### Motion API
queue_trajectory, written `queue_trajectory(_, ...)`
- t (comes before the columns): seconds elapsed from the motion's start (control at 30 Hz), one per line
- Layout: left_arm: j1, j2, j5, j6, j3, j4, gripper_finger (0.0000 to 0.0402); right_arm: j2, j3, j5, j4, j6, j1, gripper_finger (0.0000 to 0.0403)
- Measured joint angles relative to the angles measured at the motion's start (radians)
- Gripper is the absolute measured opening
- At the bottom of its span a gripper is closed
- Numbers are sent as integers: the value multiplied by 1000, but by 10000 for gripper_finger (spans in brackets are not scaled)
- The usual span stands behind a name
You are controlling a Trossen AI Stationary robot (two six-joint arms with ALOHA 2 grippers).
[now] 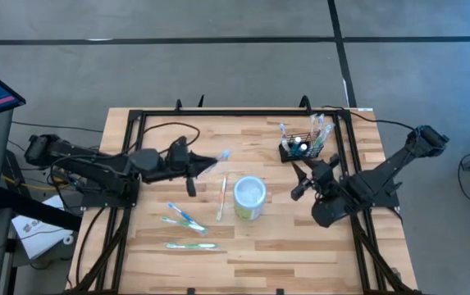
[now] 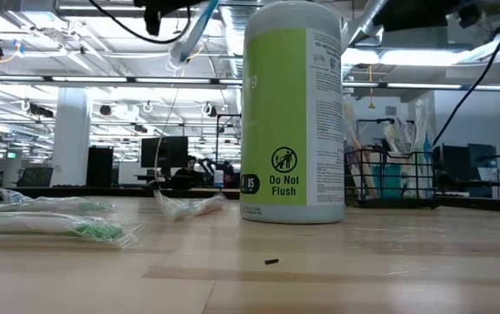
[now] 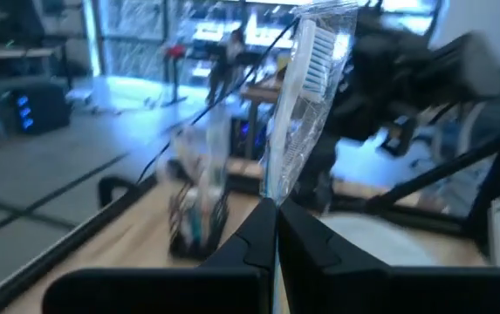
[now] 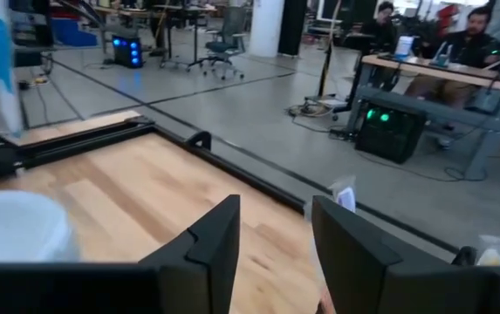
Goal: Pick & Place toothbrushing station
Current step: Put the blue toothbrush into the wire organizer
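The left arm reaches out over the middle of the table, up in the air. The left gripper (image 1: pixel 204 164) has its two fingers pinched tight on a toothbrush (image 3: pixel 306 96). The right arm bends over the far right side. The right gripper (image 4: pixel 271 235) has its fingers apart, holding nothing.

The wire-mesh basket (image 1: pixel 303 147) is black, its packets clear with blue and white inside. The tub (image 2: pixel 293 113) has a white lid and a lime-green label panel beside white panels with black print. The wrapped toothbrush (image 3: pixel 306 78) shows white bristles streaked blue in clear film. The tabletop (image 1: pixel 284 238) is pale striped wood, framed black.
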Motion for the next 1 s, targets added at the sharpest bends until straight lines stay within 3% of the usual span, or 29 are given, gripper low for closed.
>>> queue_trajectory(0.27, 86, 9, 134, 35, 0, 129, 0, 0, 0, -6, 170, -210, -77, 134)
queue_trajectory(0.43, 135, 70, 241, 48, 0, 254, 0, 0, 0, -101, 358, -411, -145, 132)
queue_trajectory(0.67, 177, 147, 300, 48, 0, 311, 0, 0, 0, -399, 760, -798, -269, 132)
queue_trajectory(0.87, 179, 142, 308, 48, 0, 308, 0, 10, 0, -710, 928, -888, -368, 134)
queue_trajectory(1.0, 178, 140, 307, 48, 1, 324, 0, 47, -1, -845, 999, -901, -418, 132)
